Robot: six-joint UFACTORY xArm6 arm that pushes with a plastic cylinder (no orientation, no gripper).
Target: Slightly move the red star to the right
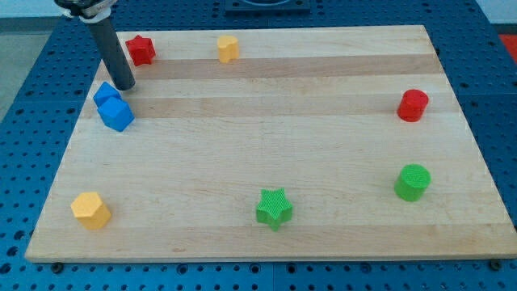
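Note:
The red star [141, 50] lies near the top left corner of the wooden board [266, 121]. My tip [123, 86] rests on the board below and slightly left of the red star, a short gap apart from it. The tip stands just above the blue blocks [111, 105], very close to them or touching.
A yellow block [229, 48] lies at the top, right of the red star. A red cylinder [413, 105] is at the right, a green cylinder [413, 182] below it. A green star [274, 208] is at the bottom middle, a yellow block [90, 209] at the bottom left.

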